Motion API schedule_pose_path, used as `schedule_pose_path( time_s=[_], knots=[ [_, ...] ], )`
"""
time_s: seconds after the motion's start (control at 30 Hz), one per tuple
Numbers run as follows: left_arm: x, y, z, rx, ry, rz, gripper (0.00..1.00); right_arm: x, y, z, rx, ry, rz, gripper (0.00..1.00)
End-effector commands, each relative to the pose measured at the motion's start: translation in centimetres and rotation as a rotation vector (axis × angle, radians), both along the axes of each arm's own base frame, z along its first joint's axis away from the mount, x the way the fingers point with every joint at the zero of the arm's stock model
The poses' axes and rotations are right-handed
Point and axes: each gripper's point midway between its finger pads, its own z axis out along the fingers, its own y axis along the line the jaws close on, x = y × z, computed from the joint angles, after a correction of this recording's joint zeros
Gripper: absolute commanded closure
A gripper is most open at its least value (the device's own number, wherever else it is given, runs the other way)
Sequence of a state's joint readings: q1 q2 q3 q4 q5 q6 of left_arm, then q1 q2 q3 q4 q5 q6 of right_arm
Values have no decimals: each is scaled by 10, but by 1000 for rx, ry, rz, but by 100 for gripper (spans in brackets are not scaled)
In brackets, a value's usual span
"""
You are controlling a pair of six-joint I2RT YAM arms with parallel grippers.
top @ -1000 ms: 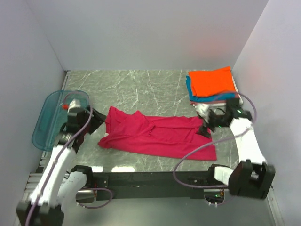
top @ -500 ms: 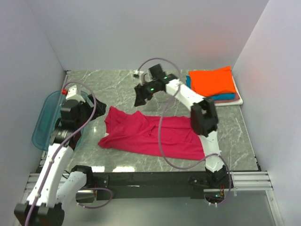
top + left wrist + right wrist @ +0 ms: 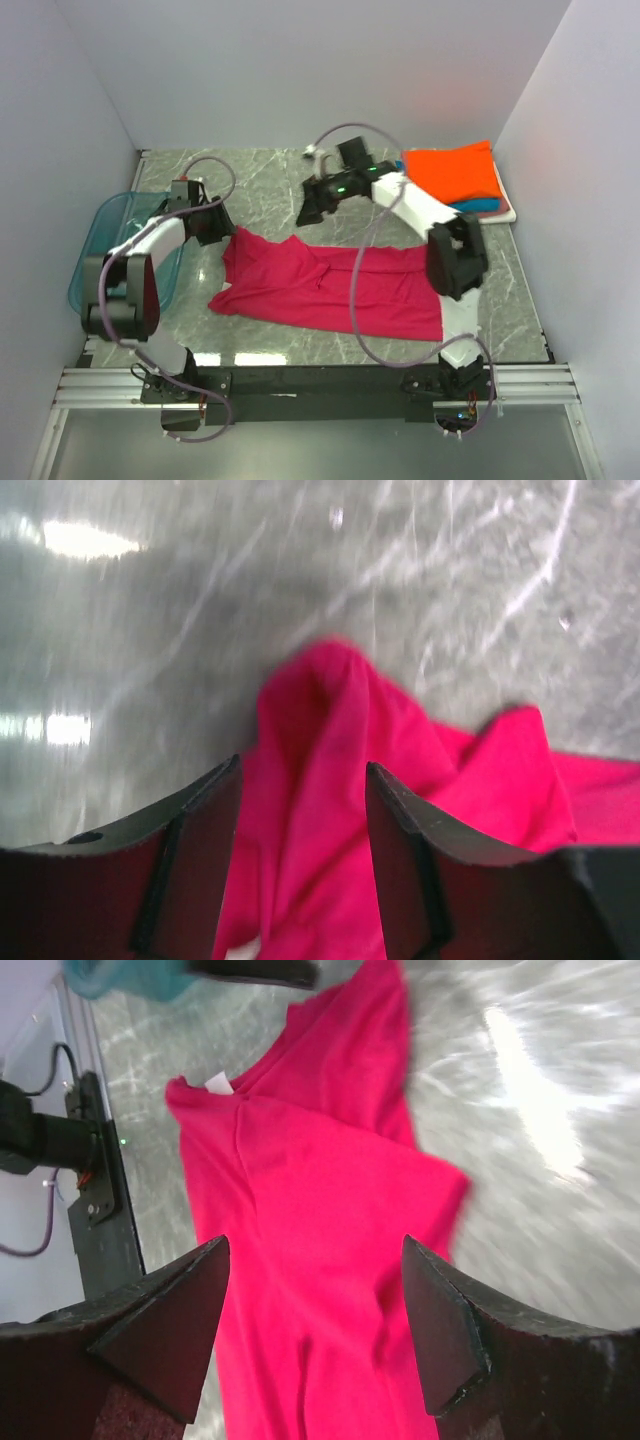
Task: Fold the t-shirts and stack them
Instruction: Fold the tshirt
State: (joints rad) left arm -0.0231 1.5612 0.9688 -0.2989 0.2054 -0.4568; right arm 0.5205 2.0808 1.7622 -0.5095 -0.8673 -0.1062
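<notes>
Where shirt (image 3: pixel 340 740) edge bunches, left end effector (image 3: pixel 302 770) straddles; marble (image 3: pixel 200 600) beyond.

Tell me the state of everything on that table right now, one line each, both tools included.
Magenta-red t-shirt: unfolded, lying rumpled across the table.
Orange t-shirt: folded, on top of the stack in the far right corner.
Teal-blue t-shirt: folded, under the orange one.
Left tool: open, over the red shirt's left end.
Right tool: open, holding nothing.
Blue tray: lying at the table's left edge.
</notes>
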Motion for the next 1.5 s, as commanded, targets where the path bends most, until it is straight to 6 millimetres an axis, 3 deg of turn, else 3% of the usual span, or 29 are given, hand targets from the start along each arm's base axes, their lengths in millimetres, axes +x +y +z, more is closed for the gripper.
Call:
schedule_pose_path(
  time_s=[0.0, 0.03, 0.2, 0.33, 0.57, 0.67, 0.7, 0.8, 0.93, 1.0, 1.03, 1.07, 1.1, 1.13, 1.17, 1.2, 1.23, 1.27, 1.3, 1.33, 1.37, 1.4, 1.47],
  knots=[
    [39, -5, 14, 15, -70, -89, 43, 0, -44, 65, 100, -140, 2, 24],
    [46, -6, 15, 15, -67, -99, 43, -5, -54, 78, 111, -166, -4, 24],
    [46, -15, -9, -11, 31, -170, 44, -18, -97, 80, 107, -174, -49, 24],
    [49, -12, -18, 3, 91, -179, 48, -27, -116, 89, 122, -178, -64, 24],
    [37, -26, -32, -44, 177, -239, 54, -34, -131, 88, 136, -167, -72, 24],
    [35, -28, -40, -45, 214, -255, 64, -37, -135, 89, 140, -158, -75, 24],
    [36, -28, -45, -50, 226, -255, 76, -37, -137, 89, 141, -156, -78, 24],
    [49, -28, -44, -47, 214, -246, 99, -40, -144, 92, 144, -164, -88, 24],
    [93, -14, -22, 39, 117, -182, 99, -45, -156, 102, 145, -193, -106, 24],
    [110, -11, -22, 55, 102, -167, 99, -49, -160, 100, 130, -198, -108, 24],
    [130, -11, -6, 60, 48, -159, 99, -50, -163, 101, 113, -213, -118, 24],
    [139, -10, -3, 68, 38, -150, 99, -51, -166, 100, 97, -236, -119, 24],
    [149, -11, -15, 60, 50, -143, 99, -54, -168, 96, 81, -234, -122, 24],
    [172, -12, 4, 57, -14, -132, 99, -55, -172, 96, 55, -258, -132, 24],
    [181, -13, -12, 49, 9, -123, 99, -57, -175, 93, 37, -277, -127, 24],
    [192, -15, -10, 45, -7, -118, 99, -62, -177, 87, 23, -276, -119, 24],
    [216, -16, 13, 39, -80, -107, 99, -66, -180, 87, 11, -296, -110, 24],
    [227, -18, 16, 29, -101, -104, 99, -69, -182, 83, -8, -337, -77, 23],
    [239, -24, 3, -3, -108, -99, 99, -79, -185, 73, -25, -316, -56, 23],
    [258, -28, 23, -21, -179, -92, 99, -85, -186, 71, -35, -330, -36, 23],
    [267, -33, 15, -42, -194, -88, 99, -90, -190, 63, -65, -358, -3, 23],
    [282, -41, 30, -90, -263, -73, 96, -96, -193, 50, -88, -351, 16, 23],
    [296, -49, 34, -158, -311, -35, 88, -103, -195, 38, -139, -407, 65, 23]
  ],
)
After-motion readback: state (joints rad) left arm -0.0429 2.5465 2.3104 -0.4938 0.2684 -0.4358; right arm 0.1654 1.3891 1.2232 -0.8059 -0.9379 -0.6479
